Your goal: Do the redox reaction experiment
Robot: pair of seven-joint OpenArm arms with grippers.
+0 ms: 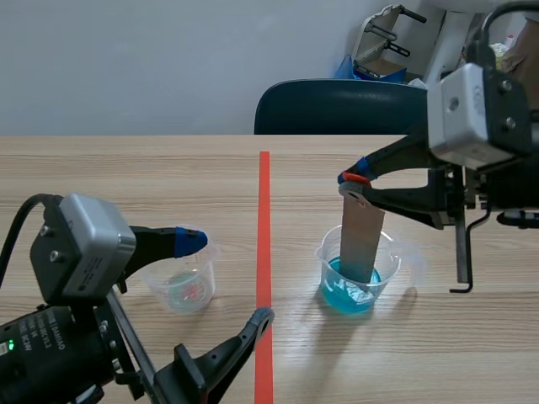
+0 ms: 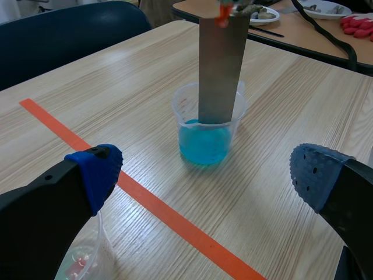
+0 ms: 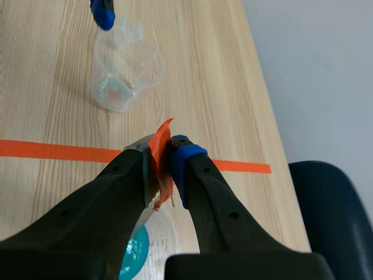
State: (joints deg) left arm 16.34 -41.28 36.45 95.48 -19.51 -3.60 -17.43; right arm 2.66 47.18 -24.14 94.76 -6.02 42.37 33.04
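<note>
Onto the surface (image 1: 126,177), the blue-solution beaker (image 1: 338,293) could have been levered over by the metal strip (image 1: 362,240) clamped in the right end effector (image 1: 354,179).

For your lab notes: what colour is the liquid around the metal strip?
Blue liquid; left wrist view shows it best.

Grey metal strip (image 1: 363,240) w/ orange tab (image 1: 355,178), blue liquid (image 1: 349,293) in clear beaker (image 1: 392,268), wood-grain table (image 1: 126,177), blue dotted pads (image 2: 317,175).

Each black arm (image 1: 50,353) bears a grey housing (image 1: 84,244) with dark screws (image 1: 454,104). A black cable (image 1: 18,217) loops off the left one; the pads (image 2: 96,172) are dotted blue.
</note>
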